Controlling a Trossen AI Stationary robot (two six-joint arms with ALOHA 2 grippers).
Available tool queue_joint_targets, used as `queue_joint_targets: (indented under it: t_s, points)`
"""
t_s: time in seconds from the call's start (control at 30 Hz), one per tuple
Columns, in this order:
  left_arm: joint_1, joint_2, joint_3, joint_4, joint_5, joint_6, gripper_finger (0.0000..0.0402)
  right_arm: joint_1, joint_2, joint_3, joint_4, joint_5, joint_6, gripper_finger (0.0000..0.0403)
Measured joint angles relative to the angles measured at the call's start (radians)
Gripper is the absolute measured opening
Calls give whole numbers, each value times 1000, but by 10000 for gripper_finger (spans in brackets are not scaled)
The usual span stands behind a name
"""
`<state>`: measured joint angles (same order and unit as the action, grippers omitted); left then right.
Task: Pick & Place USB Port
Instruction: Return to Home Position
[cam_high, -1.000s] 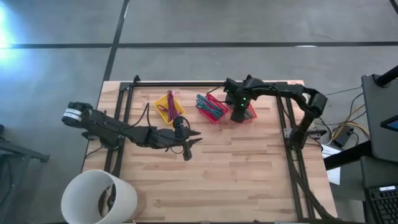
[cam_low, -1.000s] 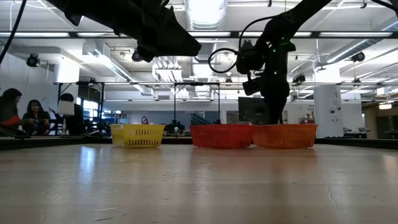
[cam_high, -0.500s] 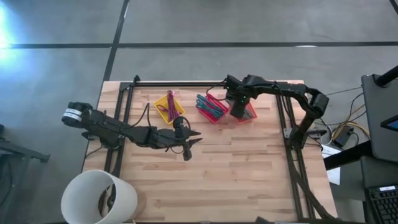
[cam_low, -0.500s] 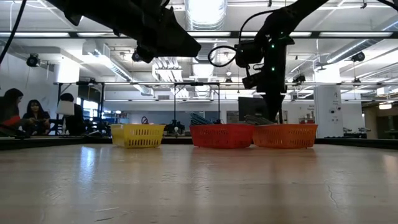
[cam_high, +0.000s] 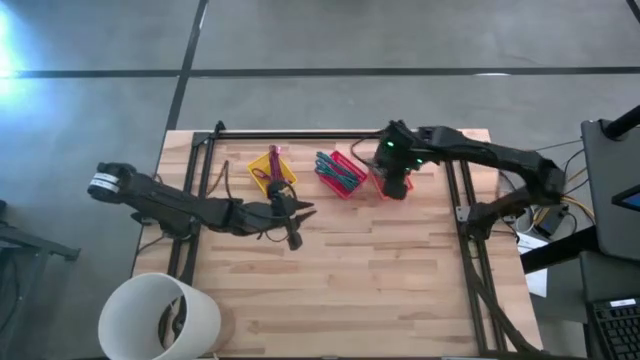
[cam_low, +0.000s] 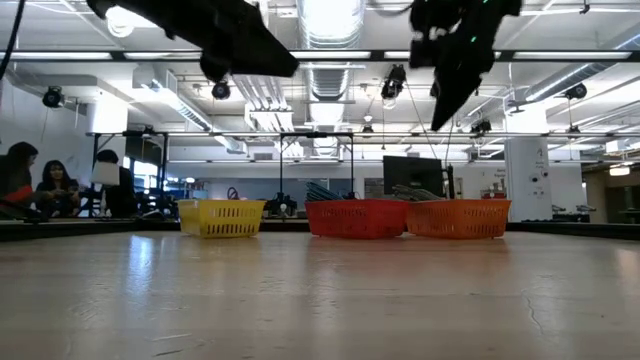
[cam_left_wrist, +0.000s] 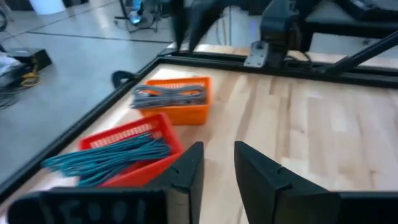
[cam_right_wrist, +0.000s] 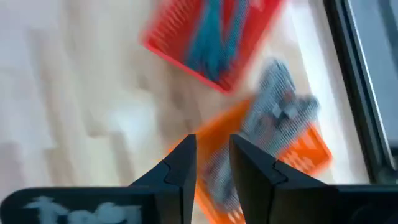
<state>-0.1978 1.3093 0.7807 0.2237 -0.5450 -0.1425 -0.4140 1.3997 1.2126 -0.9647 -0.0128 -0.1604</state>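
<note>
I am holding my left end effector (cam_high: 297, 224) over the tabletop (cam_high: 380, 290), well to the left of the orange bin (cam_left_wrist: 180, 114) and nearer the tabletop's middle than that bin. Its fingers are sitting only a little apart, and nothing is gripped between them. To bring this arm home well, I am thinking a level, straight fold-back is best, keeping clear of the yellow bin (cam_high: 272, 172), which is standing farther left of the orange bin.

The red bin (cam_high: 340, 172), just left of the orange bin, is holding blue-green cables (cam_left_wrist: 115, 152), and neither arm should brush it.

The black-and-white USB cables (cam_left_wrist: 169, 95) are lying bundled inside the orange bin, so the placing looks done to me.

My right end effector (cam_right_wrist: 213, 163) is hanging above the orange bin, over its left part, raised clear of the rim in the low view. Its fingers are parted by a narrow gap and are carrying nothing. The risk I am judging here is a loop of cable catching a fingertip, so I would lift straight up first, then swing back toward the rear right frame without crossing low over the bin.
</note>
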Motion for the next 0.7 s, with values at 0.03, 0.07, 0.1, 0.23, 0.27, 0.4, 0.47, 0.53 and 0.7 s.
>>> queue_joint_targets:
  t_s: [0.03, 0.07, 0.1, 0.23, 0.27, 0.4, 0.47, 0.53, 0.7]
  points:
    - [0, -27, 0, -36, -7, 0, 89, 13, -41, -25, 31, -20, -3, 88]
    - [0, -54, 0, -70, -8, 0, 85, 24, -82, -55, 65, -46, -3, 88]
    - [0, -83, 0, -108, -9, 2, 80, 35, -125, -88, 101, -78, -2, 88]
    - [0, -185, -32, -162, -14, 20, 66, 78, -290, -243, 278, -195, -6, 93]
    - [0, -207, -52, -158, -14, 47, 64, 88, -326, -279, 316, -215, -12, 94]
    - [-1, -296, -174, -34, -14, 102, 57, 115, -477, -410, 439, -245, -10, 98]
    - [0, -339, -256, 80, -14, 109, 57, 116, -547, -466, 487, -250, -4, 97]
    - [0, -382, -345, 203, -14, 129, 57, 115, -619, -521, 541, -251, -4, 94]
    - [0, -483, -531, 414, -18, 136, 55, 115, -780, -668, 739, -251, 6, 84]
